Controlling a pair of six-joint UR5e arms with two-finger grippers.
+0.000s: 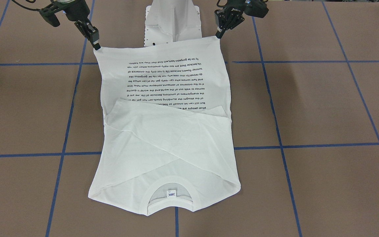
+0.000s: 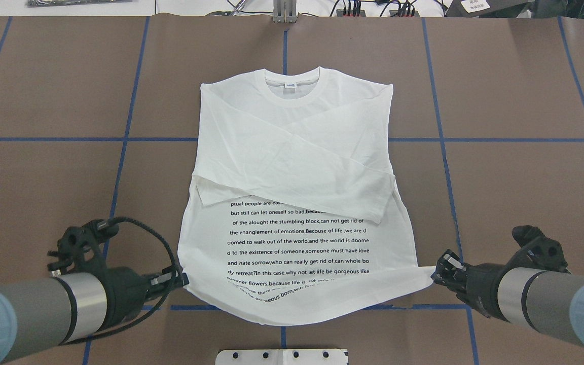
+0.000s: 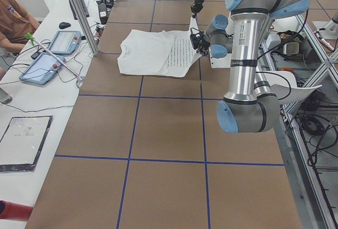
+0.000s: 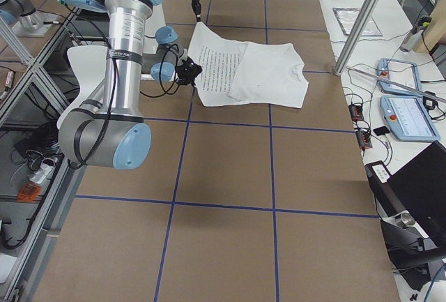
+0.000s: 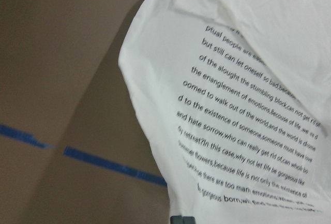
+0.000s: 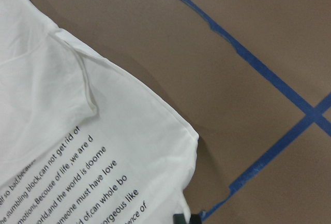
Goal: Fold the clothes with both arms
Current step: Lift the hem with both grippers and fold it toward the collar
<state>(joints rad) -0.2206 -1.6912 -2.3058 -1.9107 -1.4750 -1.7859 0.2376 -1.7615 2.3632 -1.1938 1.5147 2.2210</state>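
Observation:
The white long-sleeved shirt lies front up on the brown table, collar on the far side, both sleeves crossed over the chest above the black text. My left gripper is shut on the left hem corner. At the other hem corner my right gripper is shut as well. Both corners are held off the table and the hem sags between them. Facing the robot, the left gripper is on the right and the right gripper on the left, with the shirt sloping down toward the collar. Both wrist views show cloth.
The white pedestal base stands between the arms, just behind the raised hem. Blue tape lines grid the brown table. A person sits at a side bench with tablets; control pendants lie beyond the table's far edge.

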